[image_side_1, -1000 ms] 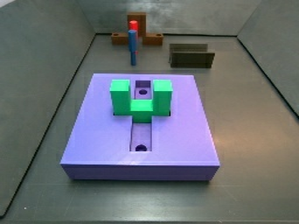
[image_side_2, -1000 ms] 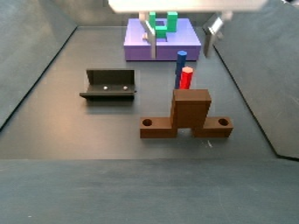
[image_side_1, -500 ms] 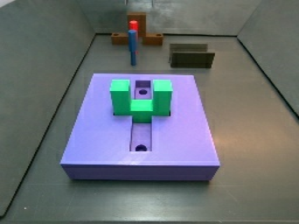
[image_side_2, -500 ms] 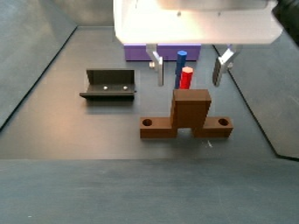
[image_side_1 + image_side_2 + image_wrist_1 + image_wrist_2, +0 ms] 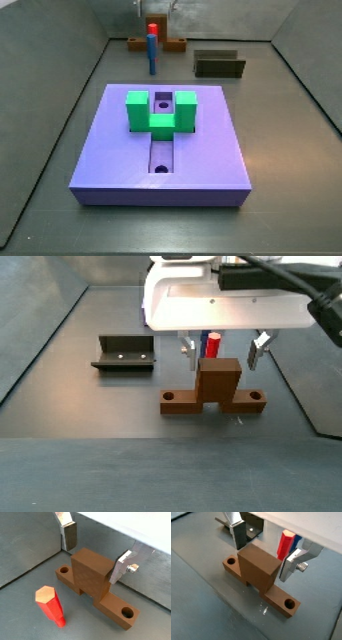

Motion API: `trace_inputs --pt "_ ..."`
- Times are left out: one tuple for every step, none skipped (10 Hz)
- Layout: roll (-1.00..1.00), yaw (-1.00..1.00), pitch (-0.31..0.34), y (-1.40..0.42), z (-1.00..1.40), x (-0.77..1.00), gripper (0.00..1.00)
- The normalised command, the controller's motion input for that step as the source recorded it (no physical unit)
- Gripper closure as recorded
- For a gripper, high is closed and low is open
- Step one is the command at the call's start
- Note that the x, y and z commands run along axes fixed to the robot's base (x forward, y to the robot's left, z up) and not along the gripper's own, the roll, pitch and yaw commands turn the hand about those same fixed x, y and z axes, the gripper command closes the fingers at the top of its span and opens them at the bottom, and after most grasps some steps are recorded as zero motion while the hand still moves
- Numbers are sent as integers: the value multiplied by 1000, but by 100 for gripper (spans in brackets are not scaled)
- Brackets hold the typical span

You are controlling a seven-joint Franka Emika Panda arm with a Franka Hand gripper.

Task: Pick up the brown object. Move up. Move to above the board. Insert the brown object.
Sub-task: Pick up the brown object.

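The two-finger gripper (image 5: 97, 552) hangs low over the brown object (image 5: 93, 582), an orange-brown flat bar with a round hole near each end and a taller block rising from its middle. Its flat silver fingers (image 5: 290, 564) stand spread wide, one on each side of that raised block, and in both wrist views a gap shows between each dark pad and the block's faces, so the jaws are open and grip nothing. The brown object (image 5: 214, 394) lies flat on the dark grey floor (image 5: 80, 406) near the far end of the enclosure from the board, with the gripper (image 5: 218, 348) directly above it in a side view. Just beside it stand a thin blue stick and a red one (image 5: 285, 543), upright, close to one finger but apart from the bar. A dark olive open box with small bright dots in its bottom sits on the floor to one side, well apart from the bar. The board (image 5: 163, 148), a large flat purple slab with a lengthwise groove and holes, lies at the other end of the floor, carrying a green U-shaped block (image 5: 162, 111) astride its groove; the brown object (image 5: 140, 43) shows only as a small brown shape behind the sticks (image 5: 152, 48) there.
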Motion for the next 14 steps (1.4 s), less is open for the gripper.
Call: trace_inputs --pt "129 0 0 0 -226 0 0" --pt "131 0 0 14 -240 0 0" --pt "124 0 0 14 -240 0 0" --pt "136 0 0 6 -214 0 0" --pt "160 0 0 0 -206 0 0" --pt "150 0 0 0 -186 0 0" --pt "100 0 0 0 -60 0 0" --pt "0 0 0 0 0 0 0" --pt "0 0 0 0 0 0 100" --pt "0 0 0 0 0 0 100" --pt "0 0 0 0 0 0 100" --pt "0 0 0 0 0 0 100" --pt "0 0 0 0 0 0 100" --pt "0 0 0 0 0 0 100"
